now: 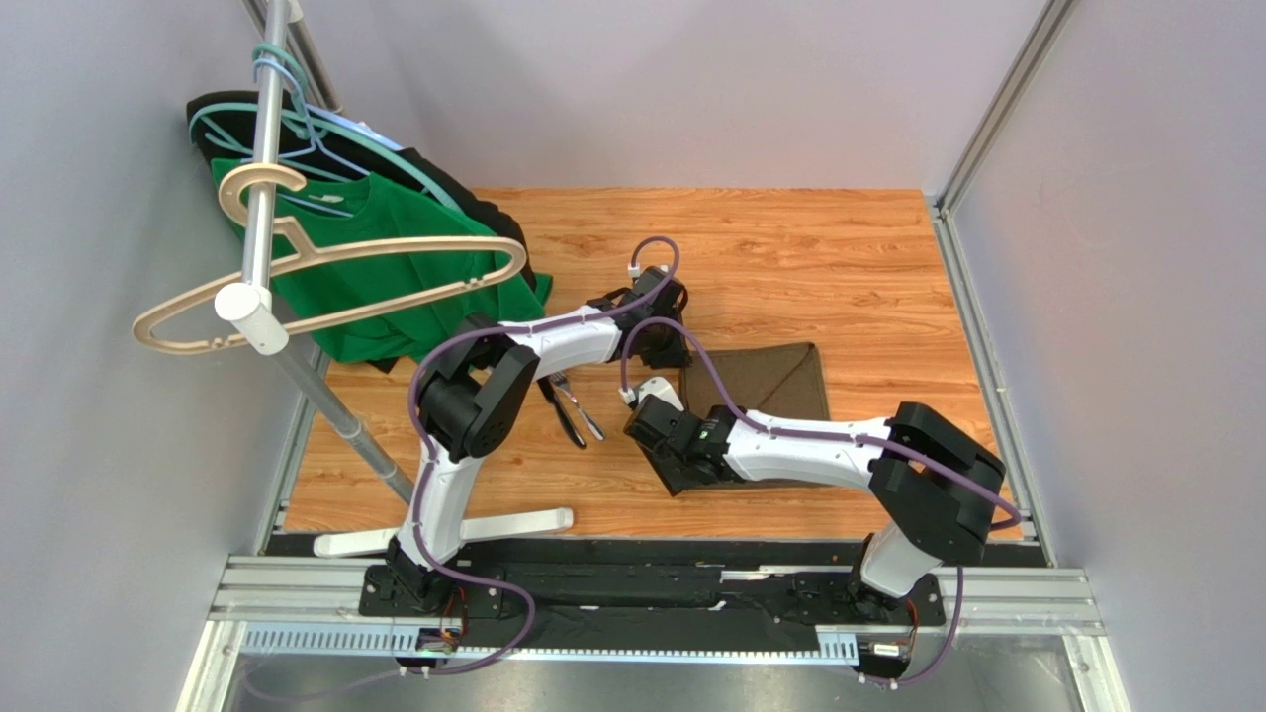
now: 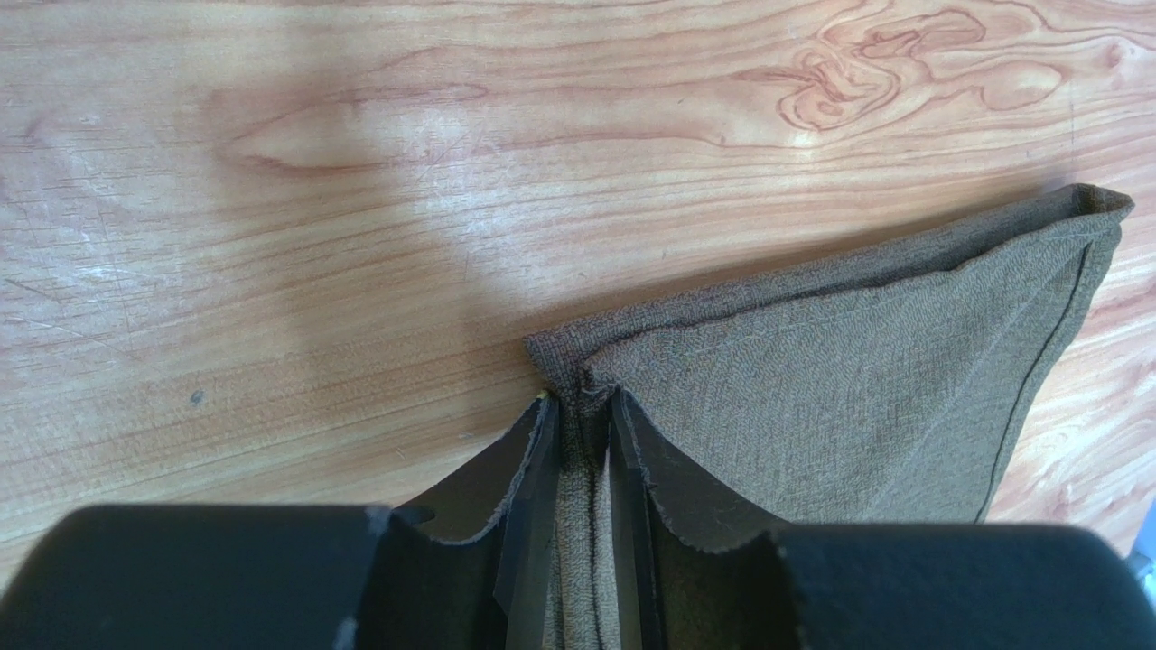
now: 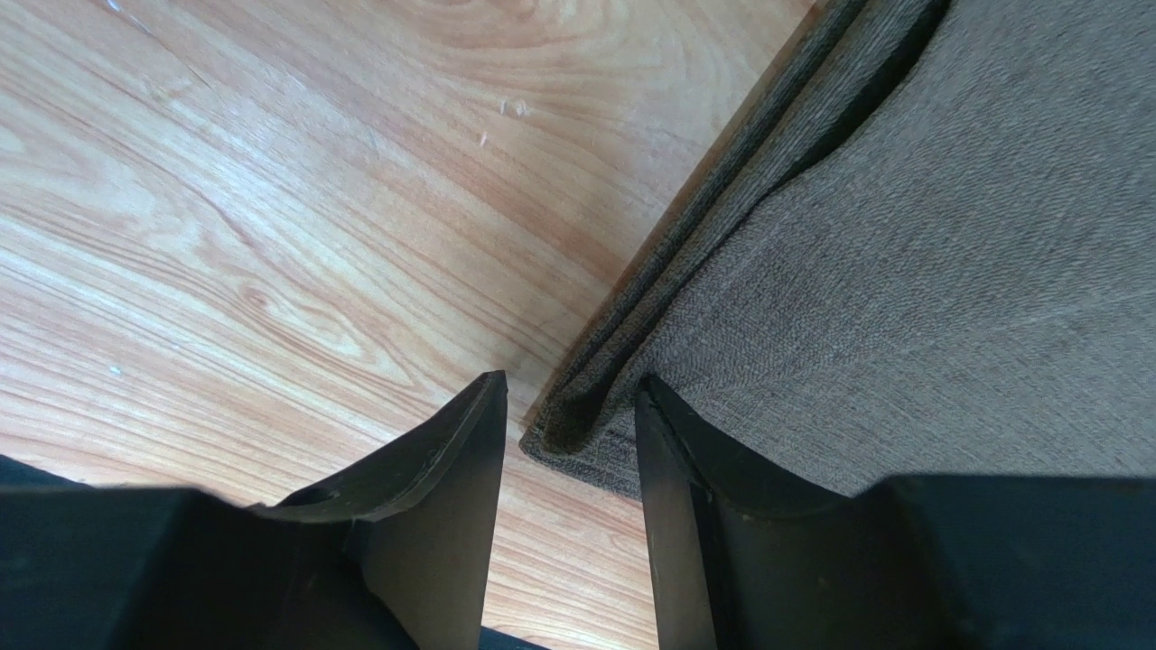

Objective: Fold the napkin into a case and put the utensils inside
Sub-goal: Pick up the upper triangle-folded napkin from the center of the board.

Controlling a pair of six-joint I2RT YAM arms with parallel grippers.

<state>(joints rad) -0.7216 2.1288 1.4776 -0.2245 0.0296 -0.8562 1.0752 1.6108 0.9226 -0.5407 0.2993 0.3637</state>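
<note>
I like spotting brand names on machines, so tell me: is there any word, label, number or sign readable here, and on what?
None can be read. The napkin, the green shirt, the wooden table, the left arm and the right arm show no writing in any view. Anything on the rail at the arm bases is too small to tell.

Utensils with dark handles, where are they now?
Top view: the dark-handled utensils lie on the wooden table, left of the olive-brown cloth napkin, between the arms.
</note>
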